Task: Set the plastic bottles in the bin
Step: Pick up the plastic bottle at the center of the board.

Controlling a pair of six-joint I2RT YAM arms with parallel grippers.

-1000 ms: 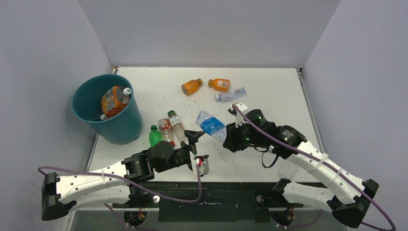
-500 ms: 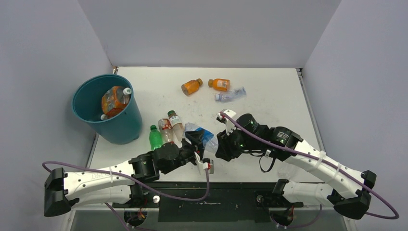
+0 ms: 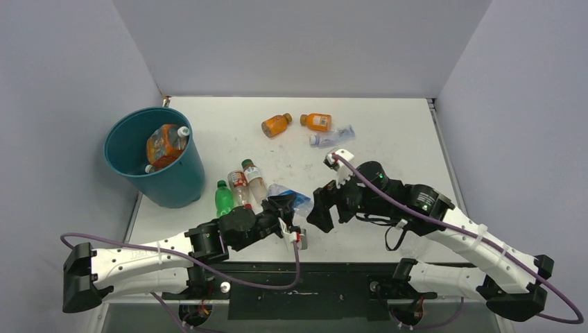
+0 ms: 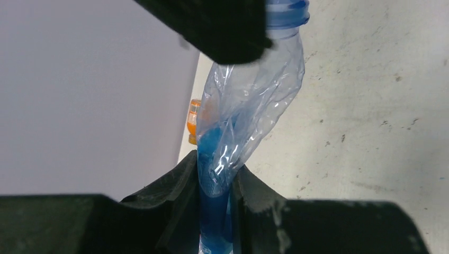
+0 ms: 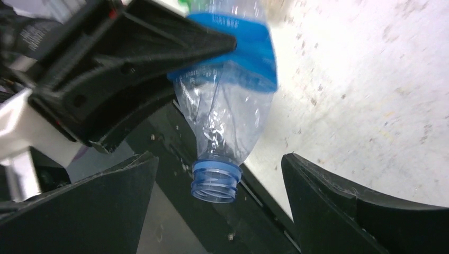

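Clamping the crushed bottle (image 4: 254, 106) in left tool (image 4: 216, 182).

The teal bin (image 3: 177, 182) stands upright at the table's (image 3: 388, 146) left, an orange bottle (image 3: 163, 146) inside. The left gripper's (image 4: 216, 206) jaws pinch a crushed, capless blue-labelled bottle (image 4: 249, 100). A green bottle (image 3: 222, 198) and two clear ones (image 3: 239, 186) sit beside the bin; two orange bottles (image 3: 276, 125) and a clear bottle (image 3: 331, 137) lie farther back.

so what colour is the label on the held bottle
Blue label on the clear bottle; shows best in right wrist view.
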